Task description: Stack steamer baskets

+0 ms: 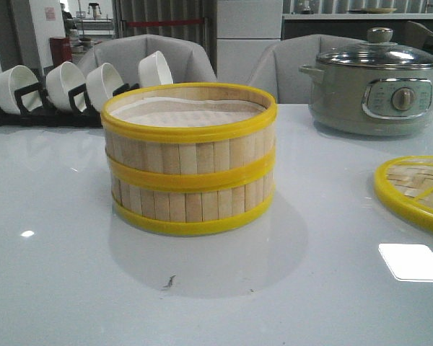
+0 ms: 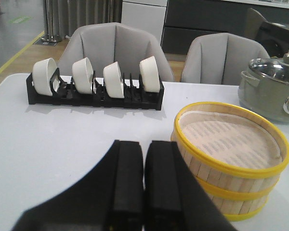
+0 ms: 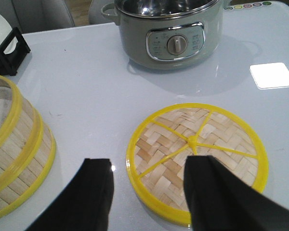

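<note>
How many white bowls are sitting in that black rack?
4. The white bowls stand on edge in a row along the black rack at the table's far left: first, second, third, fourth. None seems hidden.

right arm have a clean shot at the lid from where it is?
Probably yes. The right gripper is open and hovers on the near side of the lid, which lies flat by itself, clear of the stacked baskets and the pot.

Two steamer baskets (image 1: 190, 158) stacked upright, yellow rims aligned, white liner inside top
</note>
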Controlling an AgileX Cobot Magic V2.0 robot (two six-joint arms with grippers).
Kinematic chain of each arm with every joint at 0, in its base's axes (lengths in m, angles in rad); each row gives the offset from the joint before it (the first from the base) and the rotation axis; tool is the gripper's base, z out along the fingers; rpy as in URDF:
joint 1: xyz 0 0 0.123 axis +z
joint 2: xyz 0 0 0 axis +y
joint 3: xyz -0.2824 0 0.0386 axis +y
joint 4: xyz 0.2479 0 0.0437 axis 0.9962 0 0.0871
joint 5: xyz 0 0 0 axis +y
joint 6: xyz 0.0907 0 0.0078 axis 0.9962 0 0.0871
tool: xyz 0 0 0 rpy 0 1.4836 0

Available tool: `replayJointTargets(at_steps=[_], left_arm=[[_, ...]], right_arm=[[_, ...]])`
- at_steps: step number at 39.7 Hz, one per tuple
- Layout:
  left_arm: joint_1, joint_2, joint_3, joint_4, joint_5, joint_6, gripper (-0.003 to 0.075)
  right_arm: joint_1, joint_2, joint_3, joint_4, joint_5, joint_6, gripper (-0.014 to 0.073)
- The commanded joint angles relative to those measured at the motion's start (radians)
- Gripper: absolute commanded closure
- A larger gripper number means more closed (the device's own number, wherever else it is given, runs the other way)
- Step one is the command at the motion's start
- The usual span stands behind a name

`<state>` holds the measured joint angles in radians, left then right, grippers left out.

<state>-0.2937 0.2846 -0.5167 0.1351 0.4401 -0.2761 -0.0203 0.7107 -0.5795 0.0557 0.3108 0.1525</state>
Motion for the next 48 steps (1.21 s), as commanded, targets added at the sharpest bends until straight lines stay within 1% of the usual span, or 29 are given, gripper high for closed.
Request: replayJointTargets(at_steps=[1, 8, 31, 34, 40, 42, 48], left_arm=[[-0.001, 0.015, -0.008, -0.005, -0.145, -0.01, 0.0632], [-0.001, 0.015, 0.026, -0.005, -0.188, -0.01, 0.0632], [-0.001, 0.015, 0.044, -0.003, -0.18, -0.01, 0.0633], [-0.001, 0.015, 0.044, -0.003, -0.18, -0.01, 0.0633], [-0.001, 0.015, 0.044, -0.003, -0.18, -0.01, 0.0633], [-0.001, 0.015, 0.044, -0.003, -0.18, -0.01, 0.0633], [-0.001, 0.015, 0.044, -0.003, -0.18, -0.01, 0.0633]], right_arm=[[0.0, 0.002, -0.038, 0.004, -0.077, -0.003, 0.015], [0.0, 0.002, -0.038, 0.004, -0.077, -0.003, 0.015], [0.0, 0.002, -0.038, 0.004, -0.074, -0.003, 0.0152], [0.0, 0.002, -0.038, 0.004, -0.069, -0.003, 0.0188], [0.0, 0.002, -0.038, 0.004, -0.06, -0.003, 0.0341], [0.0, 0.002, -0.038, 0.004, -0.066, -0.003, 0.0368], [0.0, 0.002, -0.038, 0.004, -0.099, -0.003, 0.0378]])
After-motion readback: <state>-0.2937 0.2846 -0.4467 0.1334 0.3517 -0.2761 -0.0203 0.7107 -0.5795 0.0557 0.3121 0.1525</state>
